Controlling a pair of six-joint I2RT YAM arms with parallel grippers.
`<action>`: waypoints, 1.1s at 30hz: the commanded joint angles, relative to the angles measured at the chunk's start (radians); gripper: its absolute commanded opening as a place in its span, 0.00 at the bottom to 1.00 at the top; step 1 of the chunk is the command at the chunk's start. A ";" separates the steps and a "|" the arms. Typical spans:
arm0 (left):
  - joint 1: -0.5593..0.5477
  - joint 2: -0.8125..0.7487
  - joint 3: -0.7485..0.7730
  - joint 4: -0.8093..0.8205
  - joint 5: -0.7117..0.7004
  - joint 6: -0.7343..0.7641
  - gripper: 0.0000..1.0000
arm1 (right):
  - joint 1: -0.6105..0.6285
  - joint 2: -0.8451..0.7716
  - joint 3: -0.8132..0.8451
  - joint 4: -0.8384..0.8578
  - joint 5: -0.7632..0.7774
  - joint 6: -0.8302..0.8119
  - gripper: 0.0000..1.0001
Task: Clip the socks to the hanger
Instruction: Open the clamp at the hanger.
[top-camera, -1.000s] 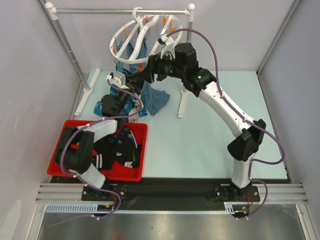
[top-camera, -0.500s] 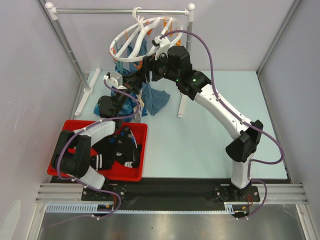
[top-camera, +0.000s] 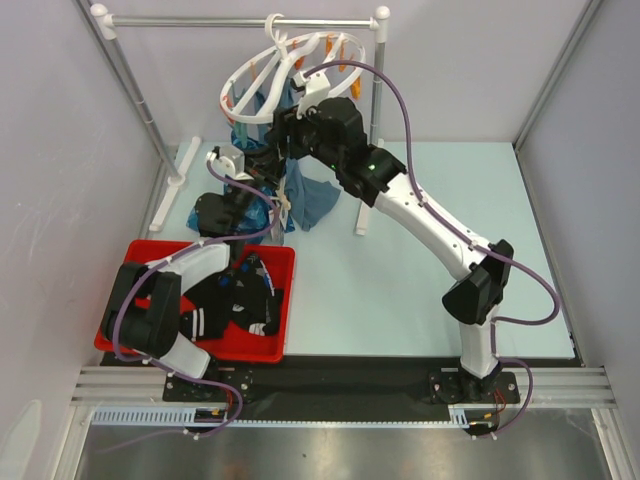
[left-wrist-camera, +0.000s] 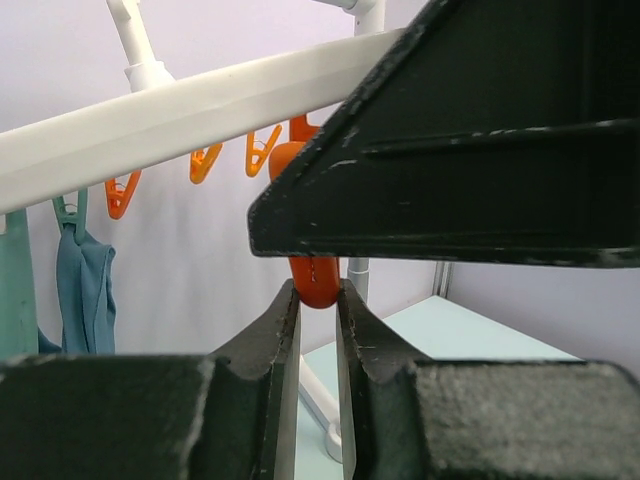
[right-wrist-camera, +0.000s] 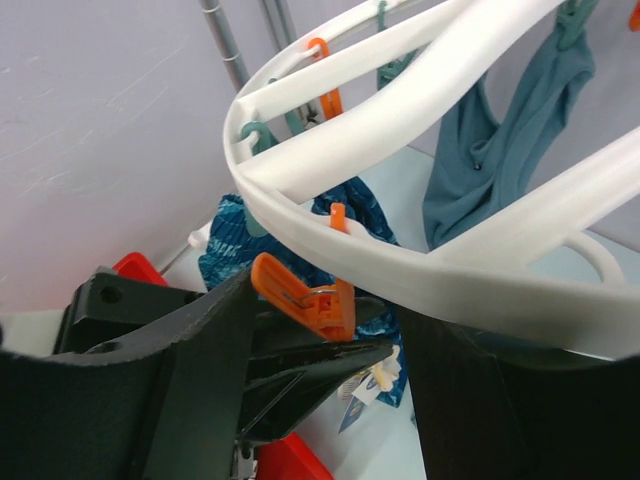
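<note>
Hanger (right-wrist-camera: 330, 170) just over spread right gripper (right-wrist-camera: 330, 320); left gripper (left-wrist-camera: 314, 300) pinching its orange clip (left-wrist-camera: 316, 272)

Tally on the desk (top-camera: 380, 300)
Two arms (top-camera: 430, 225), one white hanger (right-wrist-camera: 430, 275), one red bin (top-camera: 135, 252), one grey rail stand (top-camera: 200, 21), at least four orange clips (left-wrist-camera: 316, 280); the black socks (top-camera: 235, 305) lie heaped, their number unclear.

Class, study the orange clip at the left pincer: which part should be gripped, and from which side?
Grip the orange clip by its rounded free end, coming from below. It hangs down from the hanger rim, leaving that end exposed; the left pincer sits there with a finger on each side, probably the direction to squeeze.
</note>
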 joint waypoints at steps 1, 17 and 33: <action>0.003 -0.040 0.004 0.058 0.024 -0.022 0.06 | 0.005 0.023 0.061 0.066 0.079 -0.016 0.61; 0.002 -0.104 -0.039 0.005 -0.011 -0.052 0.60 | 0.001 0.069 0.140 0.020 0.096 -0.013 0.00; 0.003 -0.782 -0.036 -1.527 -0.432 -0.328 0.55 | -0.029 0.040 0.096 -0.022 0.040 0.064 0.00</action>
